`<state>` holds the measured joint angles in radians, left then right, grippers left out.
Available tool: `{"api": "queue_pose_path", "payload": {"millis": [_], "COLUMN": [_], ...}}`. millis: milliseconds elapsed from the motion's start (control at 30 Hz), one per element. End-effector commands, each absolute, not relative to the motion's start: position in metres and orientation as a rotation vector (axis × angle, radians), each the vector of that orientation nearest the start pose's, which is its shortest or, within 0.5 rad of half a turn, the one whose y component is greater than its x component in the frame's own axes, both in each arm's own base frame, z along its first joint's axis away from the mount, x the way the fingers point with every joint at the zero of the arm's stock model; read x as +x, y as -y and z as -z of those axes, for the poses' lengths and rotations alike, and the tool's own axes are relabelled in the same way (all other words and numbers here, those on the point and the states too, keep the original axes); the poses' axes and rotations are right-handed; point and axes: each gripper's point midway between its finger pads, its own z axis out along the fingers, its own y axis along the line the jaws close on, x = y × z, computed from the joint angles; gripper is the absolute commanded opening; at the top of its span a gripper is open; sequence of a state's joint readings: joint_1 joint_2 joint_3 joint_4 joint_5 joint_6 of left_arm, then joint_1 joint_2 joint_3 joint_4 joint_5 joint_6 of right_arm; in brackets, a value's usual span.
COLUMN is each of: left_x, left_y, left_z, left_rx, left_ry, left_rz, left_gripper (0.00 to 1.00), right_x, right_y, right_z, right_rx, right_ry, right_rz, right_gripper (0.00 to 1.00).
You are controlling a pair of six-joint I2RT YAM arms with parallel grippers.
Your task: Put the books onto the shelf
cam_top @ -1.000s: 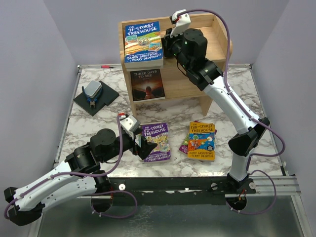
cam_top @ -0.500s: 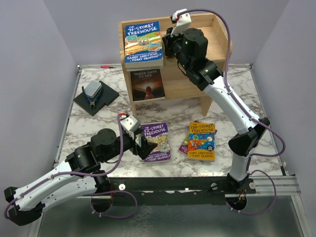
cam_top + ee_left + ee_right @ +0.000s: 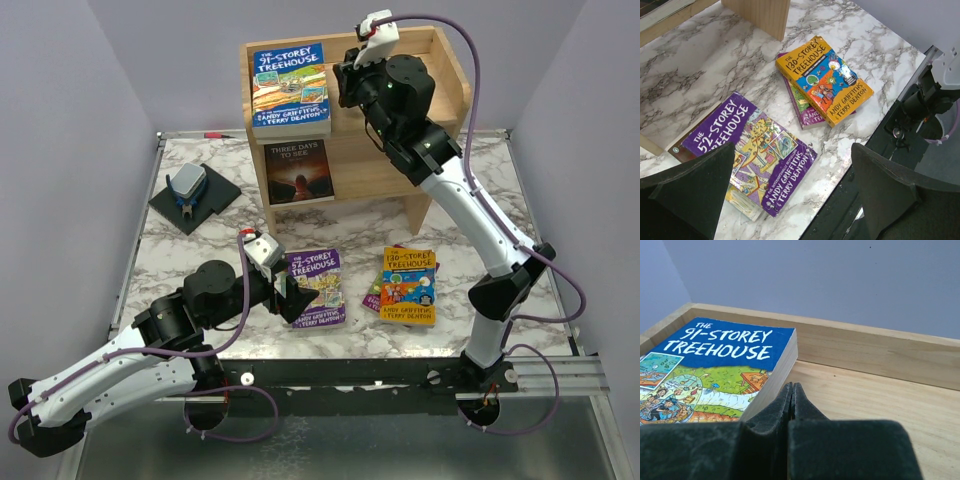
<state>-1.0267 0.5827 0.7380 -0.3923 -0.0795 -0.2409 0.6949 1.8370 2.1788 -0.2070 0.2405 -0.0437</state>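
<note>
A blue "91-Storey Treehouse" book (image 3: 290, 90) (image 3: 715, 370) lies flat on the top of the wooden shelf (image 3: 445, 75) (image 3: 865, 405), at its left side. My right gripper (image 3: 346, 85) (image 3: 792, 386) is shut and empty, just right of that book's page edge, above the shelf top. On the table a purple "52-Storey" book (image 3: 317, 287) (image 3: 750, 150) lies under my left gripper (image 3: 292, 296) (image 3: 792, 150), which is wide open above its near corner. To the right, an orange "130-Storey" book (image 3: 410, 284) (image 3: 825, 80) rests on another purple book (image 3: 371, 298) (image 3: 802, 110).
A dark "Three Days to See" book (image 3: 299, 171) leans in the shelf's lower tier. A black pad (image 3: 215, 205) with a blue-grey tool (image 3: 187, 184) sits at the back left. The black rail (image 3: 400, 372) runs along the table's near edge.
My right gripper has lifted a little and drawn slightly right, away from the blue book. The left arm and the books have not moved.
</note>
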Motion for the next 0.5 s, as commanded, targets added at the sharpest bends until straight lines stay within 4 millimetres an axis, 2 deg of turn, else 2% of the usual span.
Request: {"api": "queue_pose_path", "payload": {"millis": [0,467], "left_x": [0.144,0.144], "left_y": [0.222,0.222], "left_z": [-0.254,-0.253], "left_rx": [0.667,0.668], "left_ry": [-1.768,-1.771], "left_rz": [0.792,0.791], "left_gripper": [0.99,0.99], "right_x": [0.436,0.429], "right_y": [-0.324,-0.355], "right_z": [-0.510,-0.501], "right_rx": [-0.365,-0.451], "right_ry": [-1.375,-1.381], "right_rz": [-0.399,-0.455], "right_gripper": [0.01,0.01]}}
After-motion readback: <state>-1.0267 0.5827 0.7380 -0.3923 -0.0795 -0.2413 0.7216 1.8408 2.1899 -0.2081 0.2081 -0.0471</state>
